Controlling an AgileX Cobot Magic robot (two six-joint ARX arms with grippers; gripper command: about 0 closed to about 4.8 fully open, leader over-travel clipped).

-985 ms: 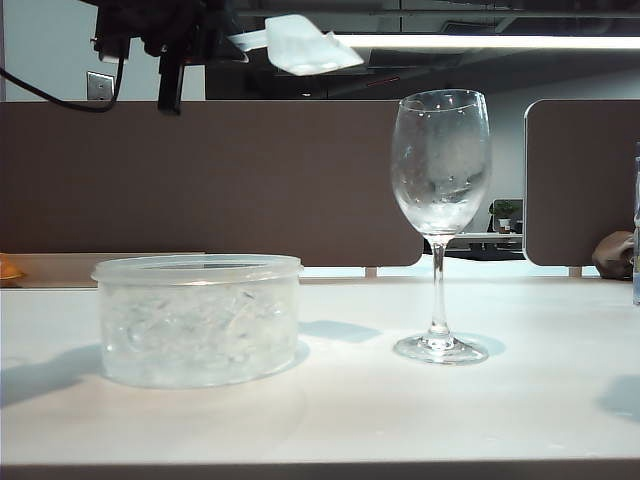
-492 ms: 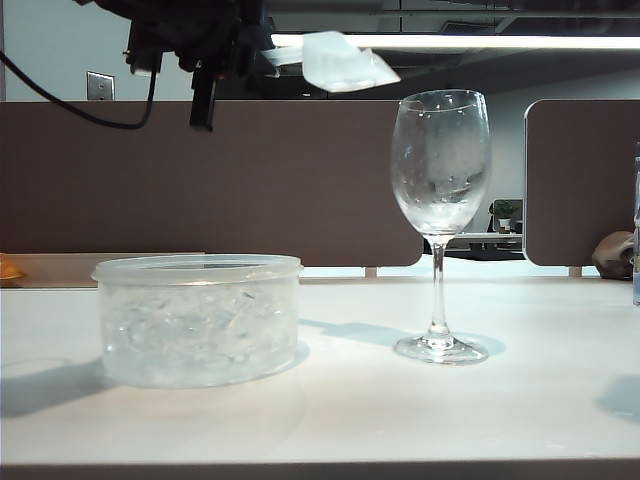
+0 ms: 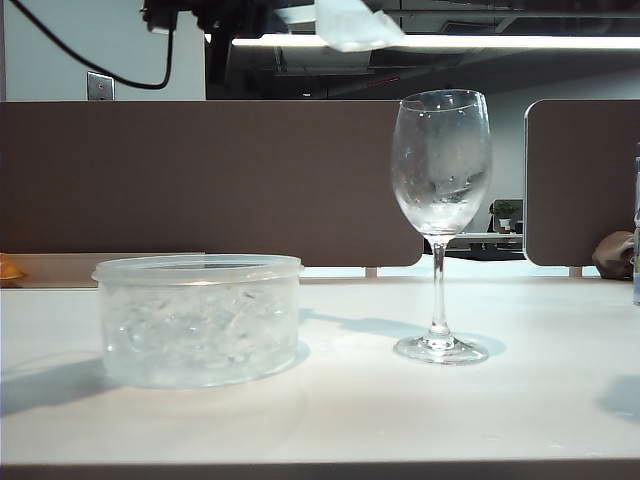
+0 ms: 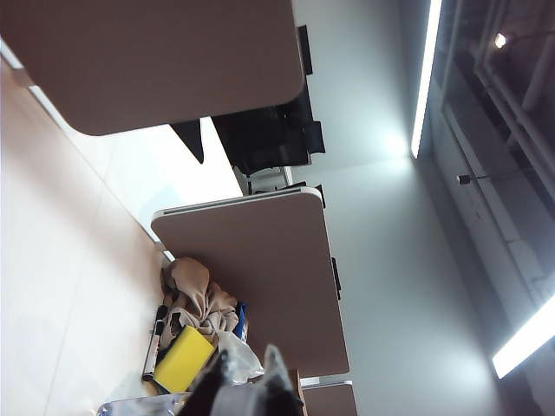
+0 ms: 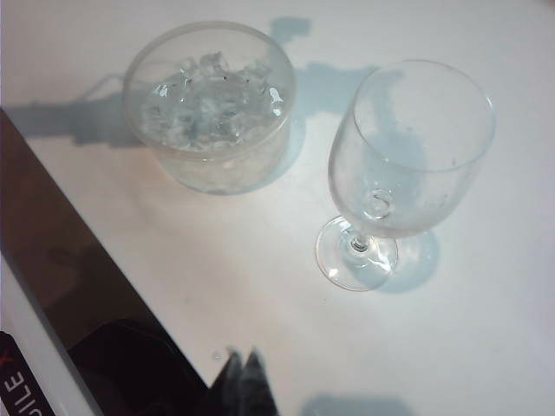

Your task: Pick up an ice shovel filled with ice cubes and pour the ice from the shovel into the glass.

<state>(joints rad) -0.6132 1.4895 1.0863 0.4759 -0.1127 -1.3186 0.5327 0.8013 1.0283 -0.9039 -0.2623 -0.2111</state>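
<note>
- You are in the carry step: the left pincer (image 3: 262,14) is up at the top edge of the exterior view, pinching the thin flat handle of the ice shovel (image 3: 352,25), whose bowl hangs high, above and short of the rim of the glass (image 3: 441,165).
- Whether the shovel bowl holds ice I cannot tell; it reads only as a pale translucent wedge against the ceiling light.
- In the left wrist view the left pincer's tips show only as a dark sliver, and the shovel shows pale there.
- The right pincer (image 5: 243,374) hangs high over the worktop (image 3: 560,400), fingertips pressed together and holding nothing, looking down on the tub (image 5: 208,104) and the glass.
- Next, I judge, you need the shovel bowl over the glass mouth before you tip it; the mouth is narrow, so the shovel's front lip must sit above the opening or cubes will bounce off the rim.
- The glass is tall, thin-stemmed and fogged with droplets, standing on a small round foot: top-heavy, easy to knock over.
- The tub is low, round, clear plastic, heaped with glassy ice cubes (image 5: 206,100), standing well apart from the glass.
</note>
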